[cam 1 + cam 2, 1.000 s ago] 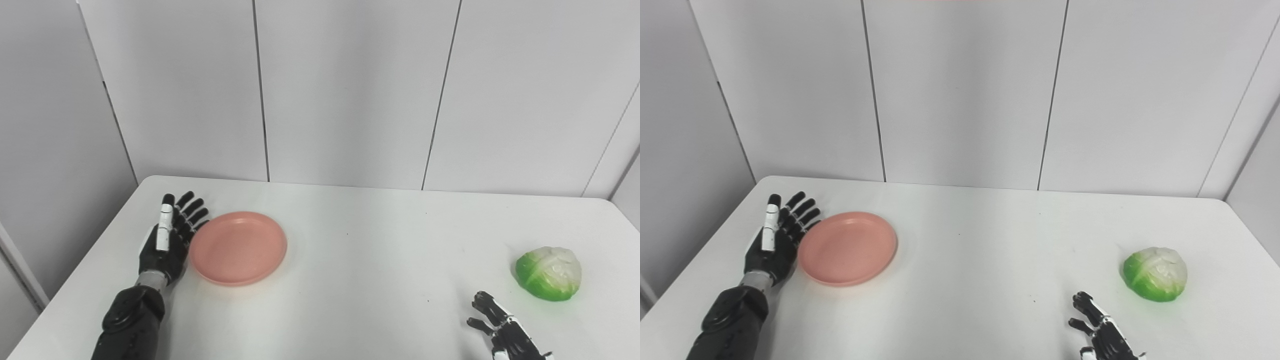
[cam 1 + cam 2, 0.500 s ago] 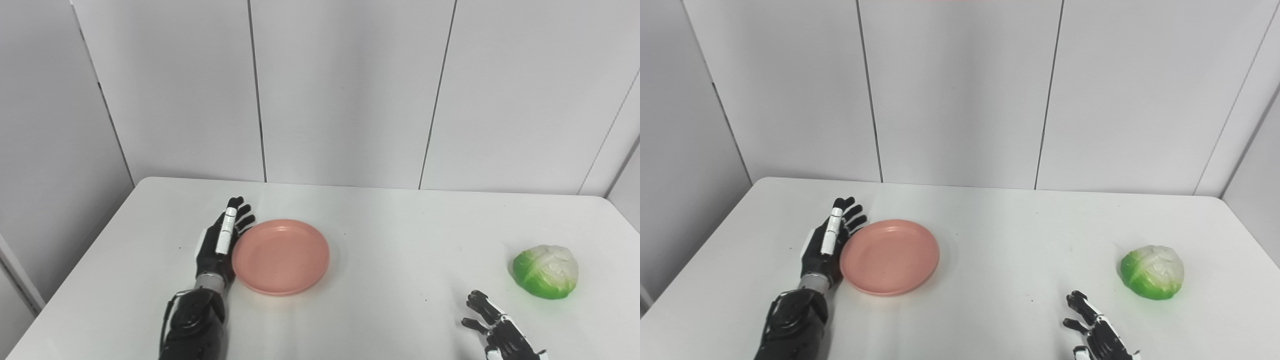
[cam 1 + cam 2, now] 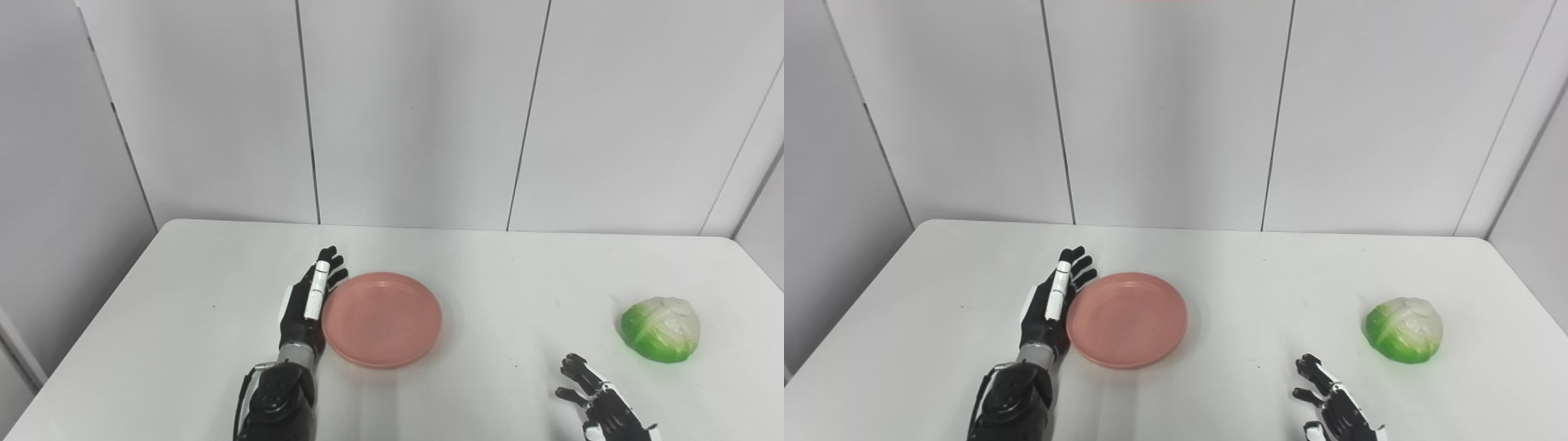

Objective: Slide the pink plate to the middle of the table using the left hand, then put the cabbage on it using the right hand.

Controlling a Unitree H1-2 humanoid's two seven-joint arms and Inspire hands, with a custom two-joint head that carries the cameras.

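The pink plate (image 3: 383, 318) lies flat on the white table (image 3: 184, 318), a little left of its middle. My left hand (image 3: 307, 303) is open, fingers straight, edge-on against the plate's left rim. It also shows in the right eye view (image 3: 1050, 306). The green and white cabbage (image 3: 660, 329) sits at the table's right side, apart from both hands. My right hand (image 3: 597, 407) is open with fingers spread, low at the front right, short of the cabbage and not touching it.
Grey wall panels (image 3: 416, 110) stand right behind the table's far edge. The table's left edge drops off near the left wall.
My left hand has pushed the pink plate to the right, from the table's left side toward its middle. The camera has panned slightly. The right hand and cabbage have stayed in place.
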